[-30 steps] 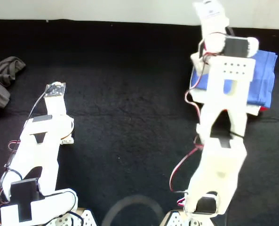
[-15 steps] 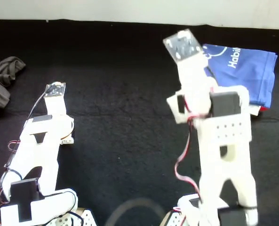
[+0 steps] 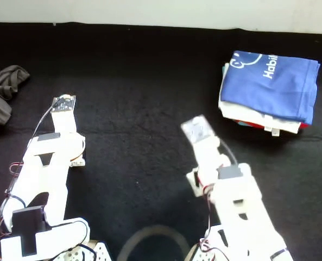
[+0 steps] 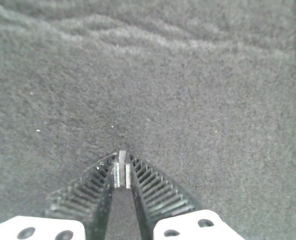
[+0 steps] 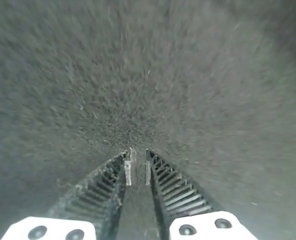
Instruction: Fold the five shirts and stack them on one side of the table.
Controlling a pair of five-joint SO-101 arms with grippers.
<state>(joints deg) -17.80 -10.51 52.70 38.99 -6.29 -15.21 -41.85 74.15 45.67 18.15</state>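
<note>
A stack of folded shirts [image 3: 266, 106] lies at the table's back right, with a blue printed shirt [image 3: 272, 81] on top and white and red layers under it. A crumpled dark grey shirt [image 3: 2, 95] lies at the far left edge. My right gripper [image 3: 196, 129] hangs over bare black cloth, left of and nearer than the stack. Its fingers [image 5: 138, 162] stand almost together with nothing between them. My left gripper [image 3: 63, 102] rests over the cloth to the right of the grey shirt, shut and empty [image 4: 121, 162].
The black tablecloth [image 3: 139, 81] covers the whole table, and a white wall edge runs along the back. Bare cloth lies between the two arms and behind them. A cable loop [image 3: 150, 239] shows at the front between the arm bases.
The right arm has pulled back from over the blue shirt stack toward its base, uncovering the stack. The left arm and the grey shirt have not moved.
</note>
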